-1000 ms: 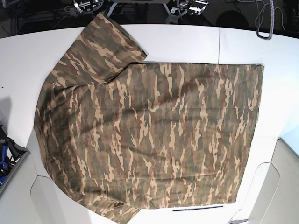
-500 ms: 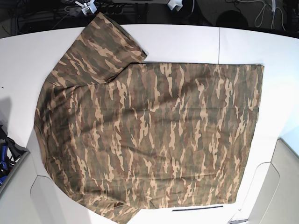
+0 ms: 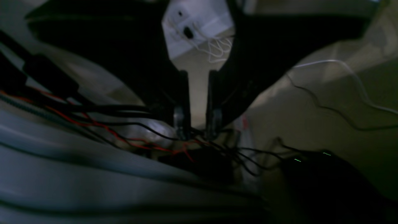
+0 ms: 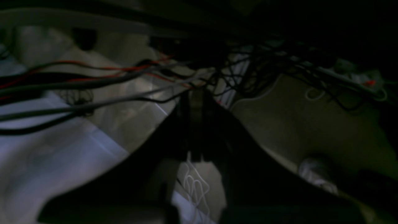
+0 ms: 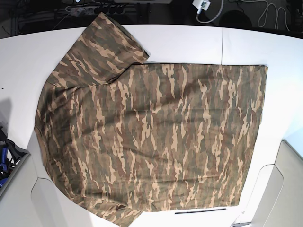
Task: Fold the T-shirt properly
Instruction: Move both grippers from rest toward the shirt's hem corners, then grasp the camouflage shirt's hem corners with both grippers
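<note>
Spread flat across the white table (image 5: 189, 40), back side up: the camouflage T-shirt (image 5: 156, 137), filling the middle of the base view, hem toward 3 o'clock, shoulders toward 9 o'clock. One short sleeve (image 5: 99, 47) angled out toward 11 o'clock, lying flat on the tabletop; the other sleeve at 7 o'clock, cut off by the lower edge of the view. No arm over the cloth anywhere in the base view.

Seen from the left wrist camera, dim and blurred: the left gripper (image 3: 198, 133), pointing away from the table at a tangle of black and red cables (image 3: 102, 124) and a white box (image 3: 199, 28) at 12 o'clock. Dark fingers (image 3: 183, 102) set parallel with a narrow slit of light between them, only slightly parted; nothing gripped, nothing touched, the cables lying beyond the tips.

Seen from the right wrist camera, darker still: the right gripper (image 4: 195, 93), tips toward 12 o'clock, aimed at more black and red wiring (image 4: 93, 77) and loose white cord (image 4: 194, 183) at 6 o'clock. Fingers (image 4: 185, 124) drawn fully together, closed on nothing.

Shirt out of sight in both wrist views, untouched by either gripper.
</note>
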{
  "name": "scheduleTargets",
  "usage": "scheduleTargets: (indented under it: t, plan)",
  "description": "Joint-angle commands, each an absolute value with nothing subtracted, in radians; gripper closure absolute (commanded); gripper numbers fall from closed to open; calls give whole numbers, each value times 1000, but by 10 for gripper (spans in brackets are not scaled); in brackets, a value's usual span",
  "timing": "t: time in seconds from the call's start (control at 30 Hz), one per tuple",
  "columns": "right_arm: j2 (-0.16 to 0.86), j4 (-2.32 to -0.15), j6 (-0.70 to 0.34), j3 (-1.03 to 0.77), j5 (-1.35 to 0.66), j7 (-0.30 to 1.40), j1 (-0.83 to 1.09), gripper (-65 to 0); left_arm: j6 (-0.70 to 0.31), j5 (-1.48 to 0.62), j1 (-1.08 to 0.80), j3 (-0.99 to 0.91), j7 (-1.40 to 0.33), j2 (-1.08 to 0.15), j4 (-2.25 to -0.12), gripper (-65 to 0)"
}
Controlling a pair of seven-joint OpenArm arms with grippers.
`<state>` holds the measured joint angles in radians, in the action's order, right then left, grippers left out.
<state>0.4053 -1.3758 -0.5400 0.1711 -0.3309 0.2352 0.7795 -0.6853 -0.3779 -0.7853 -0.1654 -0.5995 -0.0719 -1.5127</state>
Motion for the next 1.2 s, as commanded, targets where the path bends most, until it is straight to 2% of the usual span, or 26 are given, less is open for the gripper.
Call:
scheduleTargets:
  t: [0.0,0.23,0.4,0.5,0.53,0.67,0.73,0.9,0.93,0.97,1.03,1.1,1.17]
  plan:
    - [417,-1423,-554,161,-360,242,807,0,-698,-407,-811,-190,-612,-73,-1554,-101]
    - [418,-1669,-554,67,-541,426,848,0,-698,-602,-823,-389,-799,-73,-1757,-101]
    - [417,-1785,-554,-14,-628,430,842,0,-698,-698,-823,-514,-850,-97,-1888,-102]
    - [404,-1832,-545,-80,-662,431,826,0,-698,-730,-822,-565,-855,-127,-1945,-160]
    - [397,-1838,-545,-105,-675,435,818,-12,-698,-742,-820,-577,-855,-138,-1959,-193]
    - [368,-1839,-545,-200,-731,508,761,-145,-698,-785,-812,-601,-852,-185,-1976,-297]
    - [363,-1839,-537,-242,-748,542,735,-181,-698,-803,-811,-601,-849,-207,-1976,-306]
    - [363,-1838,-444,-315,-739,547,686,-183,-698,-807,-780,-601,-835,-253,-1975,-308]
    - [363,-1838,-426,-323,-731,547,678,-183,-698,-803,-772,-601,-835,-265,-1975,-327]
    - [363,-1837,-413,-328,-710,547,676,-197,-698,-801,-761,-601,-835,-274,-1975,-352]
    - [363,-1836,-386,-331,-660,547,676,-269,-688,-790,-739,-601,-834,-290,-1974,-401]
    - [363,-1835,-364,-331,-651,558,677,-330,-667,-788,-712,-601,-834,-305,-1970,-413]
    - [363,-1835,-361,-331,-651,562,676,-339,-656,-788,-685,-601,-834,-323,-1961,-413]
